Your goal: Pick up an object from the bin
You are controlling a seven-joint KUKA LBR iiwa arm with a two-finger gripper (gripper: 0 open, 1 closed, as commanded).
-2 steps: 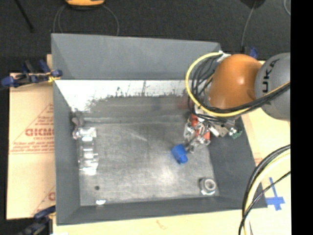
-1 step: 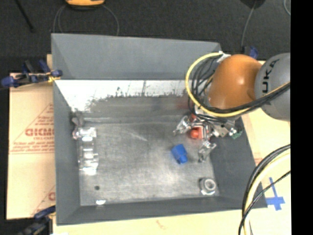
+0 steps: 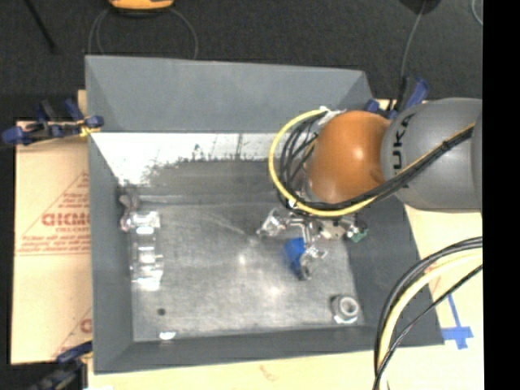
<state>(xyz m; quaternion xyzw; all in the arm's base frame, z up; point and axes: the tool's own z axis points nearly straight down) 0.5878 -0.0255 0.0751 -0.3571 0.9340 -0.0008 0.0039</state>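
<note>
My gripper (image 3: 302, 236) hangs low over the right half of the bin floor, just below the arm's orange cover. A small blue object (image 3: 292, 254) sits right at the gripper's lower metal parts, touching or very close to them. Whether it is held cannot be made out. A small silver ring-shaped piece (image 3: 347, 308) lies on the floor near the bin's front right corner, apart from the gripper.
A clear plastic piece (image 3: 141, 246) lies along the bin's left side, far from the gripper. A tiny white scrap (image 3: 166, 335) rests at the front left edge. The arm and its cables cover the bin's back right corner.
</note>
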